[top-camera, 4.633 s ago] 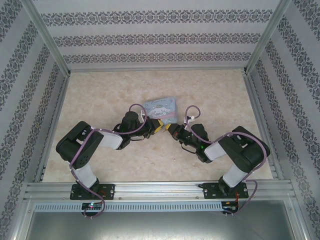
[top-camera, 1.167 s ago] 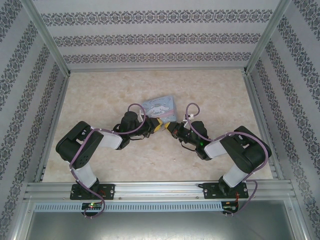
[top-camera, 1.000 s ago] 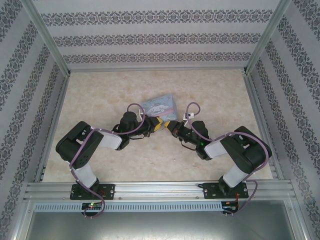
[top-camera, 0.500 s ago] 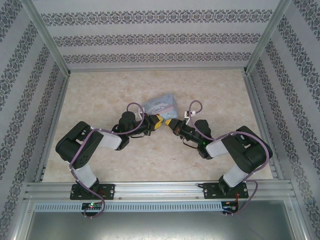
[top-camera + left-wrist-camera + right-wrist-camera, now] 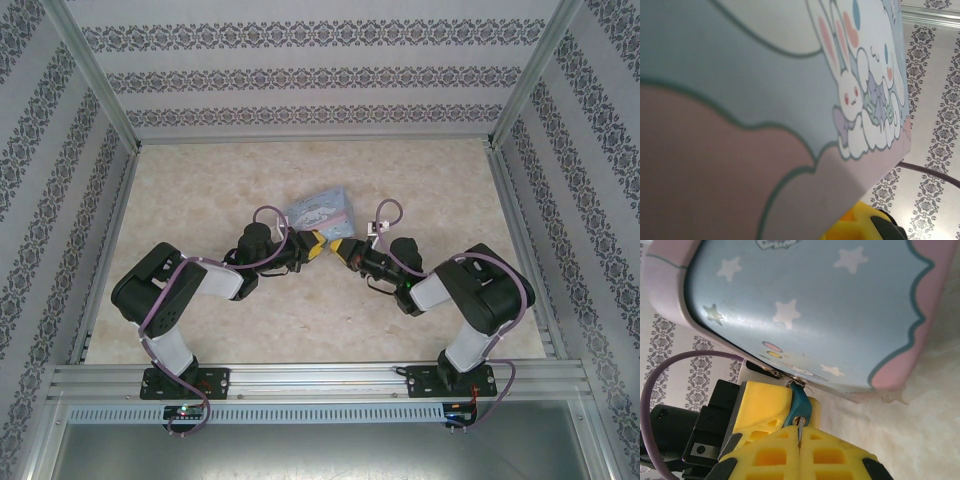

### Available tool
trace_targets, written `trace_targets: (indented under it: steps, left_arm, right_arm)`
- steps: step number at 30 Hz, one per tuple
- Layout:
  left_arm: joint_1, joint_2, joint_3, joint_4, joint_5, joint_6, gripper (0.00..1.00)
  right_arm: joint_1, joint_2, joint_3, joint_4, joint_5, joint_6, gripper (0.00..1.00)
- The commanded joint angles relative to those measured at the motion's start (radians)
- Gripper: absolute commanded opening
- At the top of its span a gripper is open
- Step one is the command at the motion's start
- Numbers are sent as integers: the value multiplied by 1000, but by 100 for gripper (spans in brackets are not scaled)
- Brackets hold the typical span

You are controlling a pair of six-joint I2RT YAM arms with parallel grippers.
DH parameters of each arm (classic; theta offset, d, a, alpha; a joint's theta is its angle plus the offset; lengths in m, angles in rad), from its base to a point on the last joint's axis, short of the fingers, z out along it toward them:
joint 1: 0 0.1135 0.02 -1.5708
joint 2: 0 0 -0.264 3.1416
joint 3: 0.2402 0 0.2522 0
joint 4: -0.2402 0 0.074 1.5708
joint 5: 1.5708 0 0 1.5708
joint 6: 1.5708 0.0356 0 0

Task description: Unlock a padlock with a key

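Observation:
The teal padlock [image 5: 801, 405] hangs by its thin shackle from the clasp of the pale-blue cartoon tin [image 5: 815, 310]. My left gripper [image 5: 313, 243] is shut on the padlock's body, its yellow fingers [image 5: 765, 402] on either side of it. My right gripper [image 5: 800, 439] is shut on the small metal key [image 5: 799, 427], whose tip sits in the keyhole at the padlock's bottom. In the top view the right gripper [image 5: 345, 250] meets the left one just below the tin [image 5: 322, 208]. In the left wrist view the tin [image 5: 765, 100] is pressed close, with one yellow fingertip [image 5: 857, 227] at the bottom.
The tin is tipped up off the marbled tabletop [image 5: 200, 190], which lies bare around both arms. Patterned walls [image 5: 320, 75] and metal frame posts [image 5: 100, 90] close in the back and sides. A purple cable [image 5: 670, 370] loops beside the left gripper.
Both grippers have shifted slightly away from the bases with the padlock, and the tin has tipped up more. The right arm's elbow has swung inward.

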Motion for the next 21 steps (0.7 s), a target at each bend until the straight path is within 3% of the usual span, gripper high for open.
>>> trace_targets:
  steps: [1, 9, 21]
  left_arm:
    - [-27, -64, 43, 53, 116, 36, 0]
    - [-28, -74, 41, 2, 116, 59, 0]
    - [-28, -63, 29, 15, 110, 77, 0]
  right_arm:
    - [-10, 31, 49, 4, -1, -30, 0]
    - [-32, 19, 82, -130, -33, -158, 0]
    - [-70, 65, 108, -141, -61, -261, 0]
